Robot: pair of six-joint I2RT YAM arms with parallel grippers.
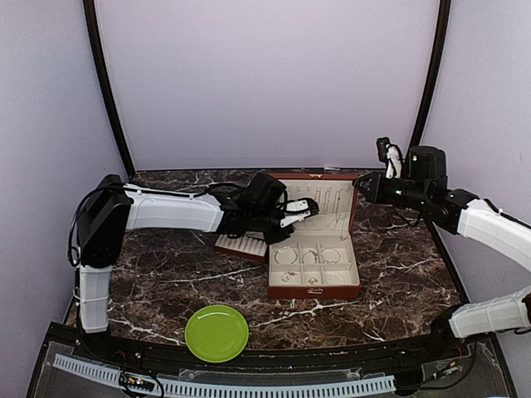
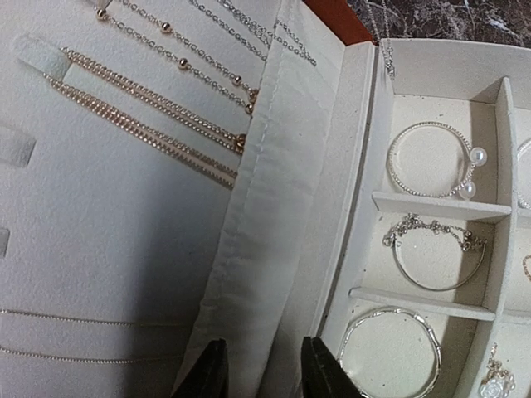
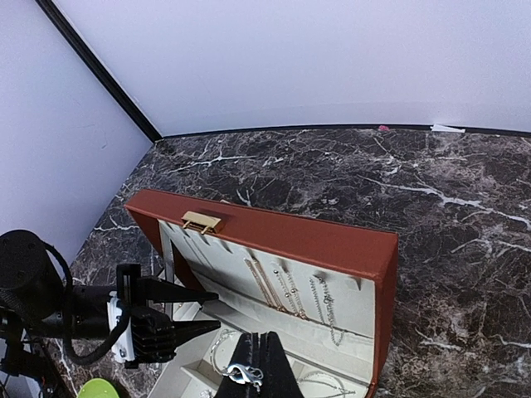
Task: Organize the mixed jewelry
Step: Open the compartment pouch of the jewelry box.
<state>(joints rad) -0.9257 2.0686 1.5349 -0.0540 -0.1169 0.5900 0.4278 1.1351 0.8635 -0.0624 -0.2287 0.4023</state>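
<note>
The reddish-brown box stands open, its cream lid upright. Thin chains hang on the lid lining. In the compartments lie a pearl-tipped bracelet and silvery bangles. My left gripper is open at the foot of the lid, its fingers either side of the lining's fabric fold, holding nothing; it shows in the top view too. My right gripper hovers above the box's far right corner, shut on a silvery chain clasp; the rest of that chain hangs down.
A green plate sits near the front edge, left of centre. A cream-lined flat tray lies under my left arm, beside the box. Dark marble table surrounds them, with walls behind and at both sides.
</note>
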